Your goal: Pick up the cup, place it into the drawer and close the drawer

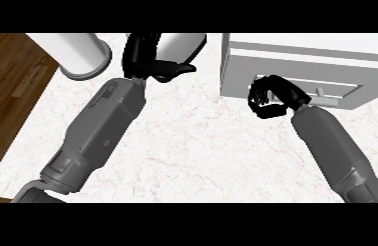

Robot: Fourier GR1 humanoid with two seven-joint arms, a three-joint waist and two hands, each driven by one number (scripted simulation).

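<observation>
The grey drawer cabinet [295,46] sits at the far right of the pale marbled worktop [192,150]. Just to the left of it, with a narrow strip of worktop between, is the white cup [186,44]. The left hand [144,52] has hold of it: the fingers wrap round the cup's far-left side, and the thumb reaches under the cup towards the cabinet. I cannot tell whether the cup rests on the worktop or is raised off it.

The right hand [269,97] is against the drawer front [336,87], at the front's left end, beside the small handle [322,93]. Its fingers are curled in tight, with nothing visible between them.

Well to the left of the cabinet, beyond the cup, a tall white cylinder [77,52] stands by the worktop's edge. Brown wooden floor [21,85] lies past that edge.
</observation>
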